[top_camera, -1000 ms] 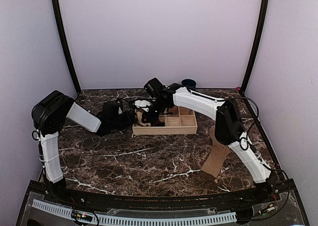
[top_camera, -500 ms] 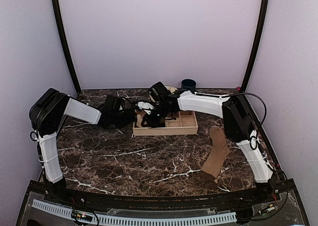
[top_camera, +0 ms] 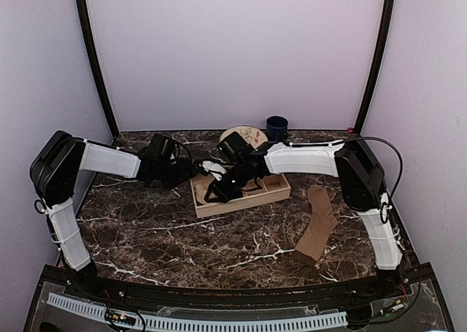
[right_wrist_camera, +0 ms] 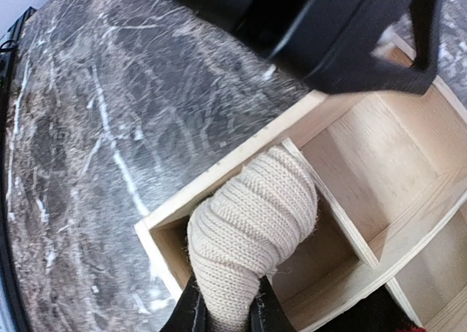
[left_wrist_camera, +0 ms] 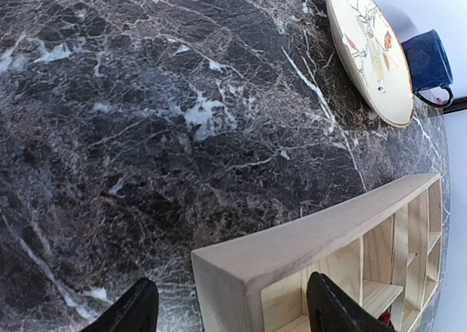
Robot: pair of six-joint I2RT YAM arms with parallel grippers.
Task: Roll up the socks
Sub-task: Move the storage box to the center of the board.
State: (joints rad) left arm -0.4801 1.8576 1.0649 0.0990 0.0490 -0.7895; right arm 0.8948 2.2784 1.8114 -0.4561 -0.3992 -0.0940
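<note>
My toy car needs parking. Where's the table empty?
Free: the wide marble between the wooden tray and the near edge, left of the tan sock. Crowded: the tray's left end, where left hand and right hand meet, and the plate and mug behind.

left arm [top_camera: 109, 160] stretched forward, jaws apart | right arm [top_camera: 303, 157] stretched forward, jaws gripping sock [right_wrist_camera: 252, 222]

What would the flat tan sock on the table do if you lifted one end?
The tan sock would probably droop, since it lies flat and bent like thin cloth. It likely feels light and shouldn't roll away.
</note>
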